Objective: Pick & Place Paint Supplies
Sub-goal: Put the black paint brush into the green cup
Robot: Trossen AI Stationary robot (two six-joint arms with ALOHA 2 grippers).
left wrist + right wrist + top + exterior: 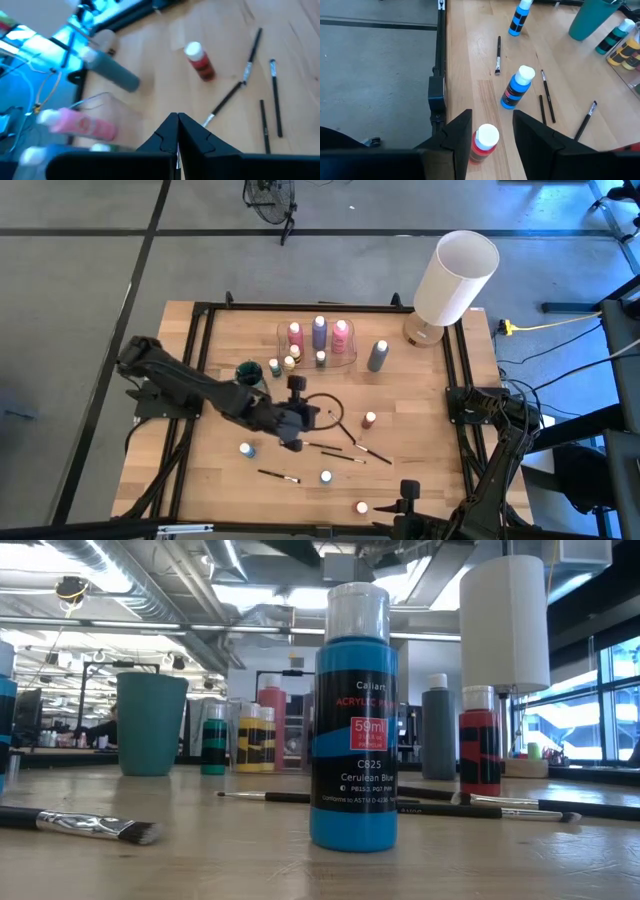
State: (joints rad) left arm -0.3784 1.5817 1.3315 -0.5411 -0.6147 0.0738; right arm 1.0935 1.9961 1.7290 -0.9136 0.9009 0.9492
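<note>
Partway: pink, purple and small bottles stand grouped in the clear tray (345,361). Loose on the desk (420,395): brushes (366,448), blue bottles (326,476), red bottle (369,420). Left gripper (296,383) jaws closed, empty; right gripper (492,137) jaws partly open, empty.

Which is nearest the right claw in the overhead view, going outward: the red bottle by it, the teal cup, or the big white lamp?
From the right claw, at the table's near edge:
1. Red bottle, just beside the claw on the near edge.
2. Teal cup, across the table, left of the bottle cluster.
3. White lamp, far right corner.
</note>
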